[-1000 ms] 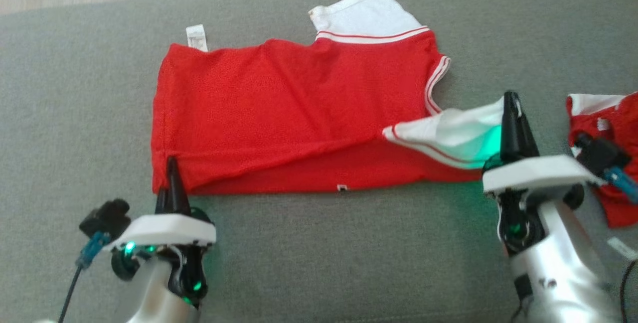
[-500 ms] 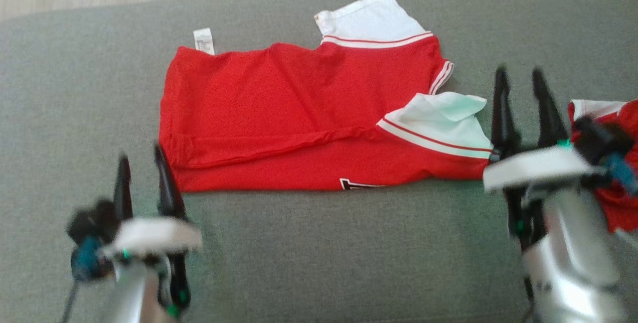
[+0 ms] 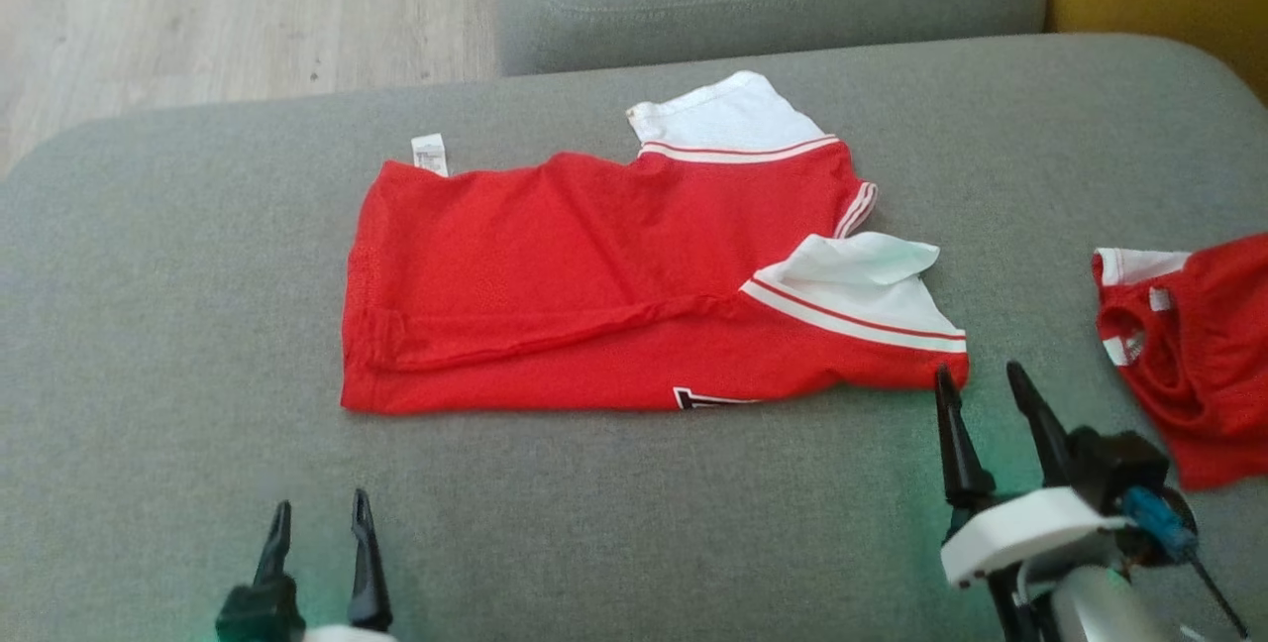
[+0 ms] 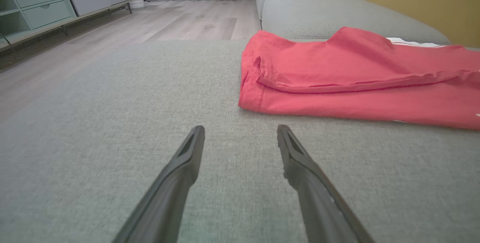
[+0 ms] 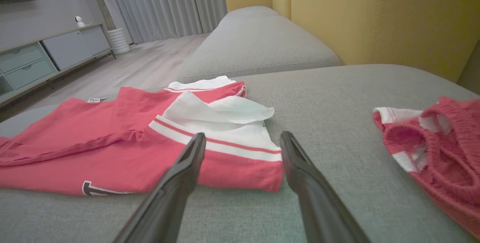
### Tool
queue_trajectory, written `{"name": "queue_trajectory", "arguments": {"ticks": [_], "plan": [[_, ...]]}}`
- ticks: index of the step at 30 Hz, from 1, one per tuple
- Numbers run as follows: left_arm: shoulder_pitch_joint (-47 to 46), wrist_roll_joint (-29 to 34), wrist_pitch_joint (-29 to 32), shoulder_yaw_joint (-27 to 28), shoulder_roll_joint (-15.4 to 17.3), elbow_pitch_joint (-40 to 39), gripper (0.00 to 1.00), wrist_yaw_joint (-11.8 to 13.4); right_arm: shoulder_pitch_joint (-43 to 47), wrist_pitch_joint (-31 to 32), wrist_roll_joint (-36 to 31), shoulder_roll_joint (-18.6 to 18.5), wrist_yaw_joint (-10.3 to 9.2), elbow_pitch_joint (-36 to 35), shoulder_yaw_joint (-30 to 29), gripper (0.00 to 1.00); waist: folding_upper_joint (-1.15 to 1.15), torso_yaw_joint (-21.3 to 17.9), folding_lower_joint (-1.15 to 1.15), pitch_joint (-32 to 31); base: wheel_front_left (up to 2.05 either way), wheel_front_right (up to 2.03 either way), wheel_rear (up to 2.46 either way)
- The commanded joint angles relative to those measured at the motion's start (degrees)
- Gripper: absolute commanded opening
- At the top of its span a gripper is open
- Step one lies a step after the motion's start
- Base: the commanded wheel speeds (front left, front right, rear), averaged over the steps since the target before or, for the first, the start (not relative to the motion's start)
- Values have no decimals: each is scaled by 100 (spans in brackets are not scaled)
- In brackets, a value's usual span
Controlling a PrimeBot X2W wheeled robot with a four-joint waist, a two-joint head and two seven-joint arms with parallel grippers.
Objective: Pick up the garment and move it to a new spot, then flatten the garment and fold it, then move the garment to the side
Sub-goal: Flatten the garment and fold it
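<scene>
Just let go of the shirt point(image 3: 614, 295) and drawn back near, with left pincer point(image 3: 320, 500) and right pincer point(image 3: 979, 370) both wide apart, empty. Now lying mid sofa point(image 3: 594, 533), folded once lengthwise, sleeve point(image 3: 862, 285) loose on top at right. Likely means first fold done, next fold due

I find the grey fabric cushion point(image 3: 614, 513) bare along its near edge; a folded red-and-white jersey point(image 3: 594, 295) fills the middle, a crumpled red knit garment point(image 3: 1199, 355) the right edge.
</scene>
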Motion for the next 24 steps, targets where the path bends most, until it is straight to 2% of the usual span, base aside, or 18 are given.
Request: {"name": "queue_trajectory", "arguments": {"ticks": [1,11,18,24], "plan": [[-96,46,-29,173,79,-186,100,42,-88,-62,-2,-8,-4,-117,137,100,0,16,2,-36,0,0,0],[-169,-200,-29,172,79,-194,100,-12,-109,-62,115,-7,-4,-9,220,100,0,6,2,100,0,0,0],[-1084,-317,-29,389,79,89,100,-334,-462,-62,185,-7,-4,-127,248,100,0,-107,2,674,0,0,0],[-1764,-272,-29,735,82,685,100,-544,-780,-62,251,-7,-4,-222,285,100,0,-297,2,1137,0,0,0]]}}
